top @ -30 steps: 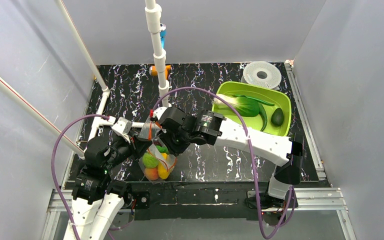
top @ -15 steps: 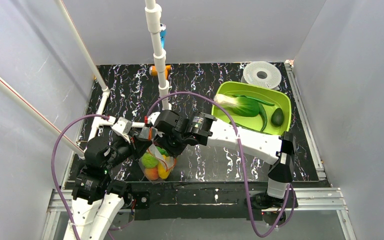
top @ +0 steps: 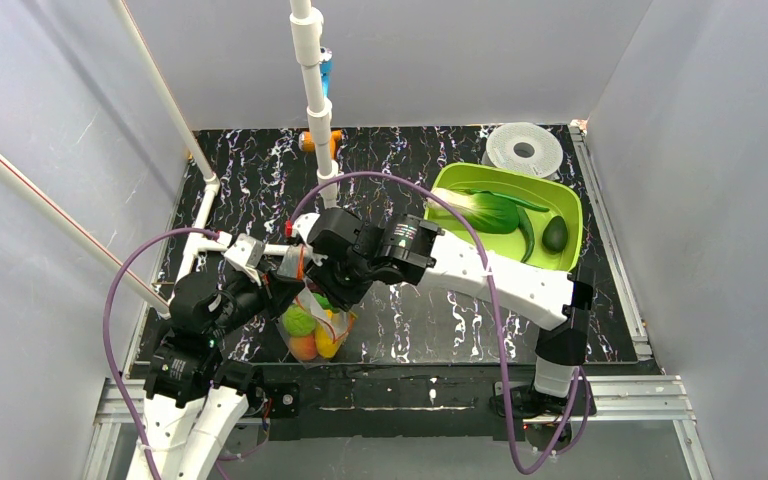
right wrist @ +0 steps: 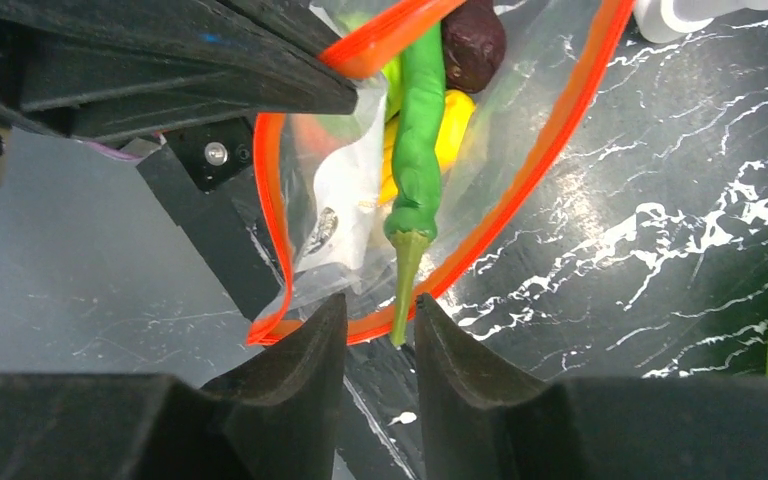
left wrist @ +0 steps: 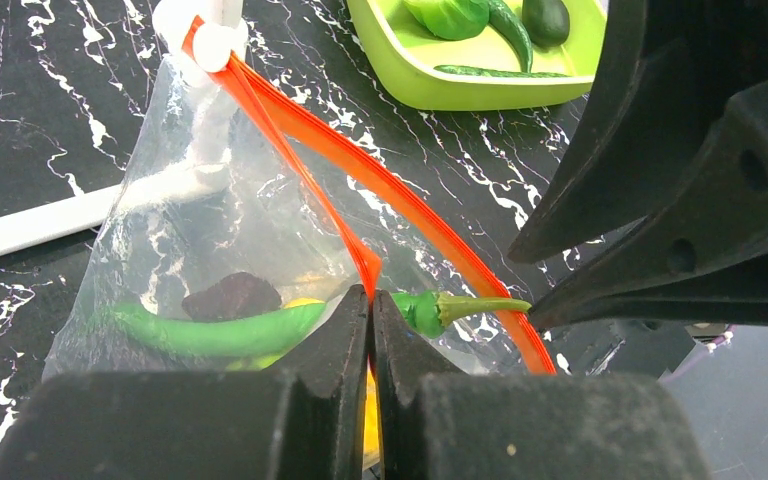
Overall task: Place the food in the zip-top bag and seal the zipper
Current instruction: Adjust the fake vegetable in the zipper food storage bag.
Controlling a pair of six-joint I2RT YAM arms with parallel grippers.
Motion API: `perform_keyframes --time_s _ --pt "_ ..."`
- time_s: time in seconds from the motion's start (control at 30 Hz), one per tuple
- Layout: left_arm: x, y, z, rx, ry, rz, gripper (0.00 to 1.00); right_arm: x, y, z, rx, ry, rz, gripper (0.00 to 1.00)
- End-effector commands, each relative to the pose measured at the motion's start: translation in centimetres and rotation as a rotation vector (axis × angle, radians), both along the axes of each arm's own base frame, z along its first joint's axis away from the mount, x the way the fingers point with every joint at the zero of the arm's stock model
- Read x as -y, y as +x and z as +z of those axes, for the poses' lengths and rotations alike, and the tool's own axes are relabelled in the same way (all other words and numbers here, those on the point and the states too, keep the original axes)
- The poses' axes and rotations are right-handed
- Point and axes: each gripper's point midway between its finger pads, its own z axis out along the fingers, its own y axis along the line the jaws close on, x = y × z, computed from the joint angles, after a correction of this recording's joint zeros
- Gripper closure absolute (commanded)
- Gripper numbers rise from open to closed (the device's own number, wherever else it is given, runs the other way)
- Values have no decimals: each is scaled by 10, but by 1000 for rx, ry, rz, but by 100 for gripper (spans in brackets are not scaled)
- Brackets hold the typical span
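Observation:
The clear zip-top bag point(top: 312, 322) hangs at the table's near edge with its mouth open. My left gripper point(left wrist: 371, 295) is shut on the red-orange zipper point(left wrist: 410, 210) at the near lip and holds the bag up. Inside lie a light green ball point(top: 300, 320), an orange-red peach point(top: 303, 346), a yellow piece point(right wrist: 452, 130), a dark purple plum point(right wrist: 473, 45) and a green pod point(right wrist: 418, 140). The pod's thin stem pokes out over the zipper point(right wrist: 550, 150). My right gripper point(right wrist: 380, 305) is open at the bag's mouth, with the stem tip between its fingertips.
The lime-green tray point(top: 460, 180) at the back right holds a leafy green piece point(top: 495, 212), a green pod point(top: 527, 235) and a dark avocado point(top: 555, 233). A white spool point(top: 524, 150) stands behind it. A white pipe point(top: 315, 100) rises at the back centre.
My right gripper has shifted a little left over the bag's mouth. The left gripper and the bag have stayed put.

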Motion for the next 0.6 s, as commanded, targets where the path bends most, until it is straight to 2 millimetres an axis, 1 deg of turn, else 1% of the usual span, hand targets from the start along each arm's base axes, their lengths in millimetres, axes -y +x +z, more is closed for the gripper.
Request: perform_keyframes --time_s 0.0,0.1,0.27,0.57 --pt "2 2 1 9 -2 -11 100 -11 -7 2 -22 44 28 64" --pt "2 2 1 10 -1 -10 100 -10 -2 -14 -4 -8 19 66" --pt "2 2 1 6 -1 -14 100 -2 5 -29 23 -78 0 66" --pt "2 2 1 8 -2 -14 100 4 -2 -52 -23 -127 10 67"
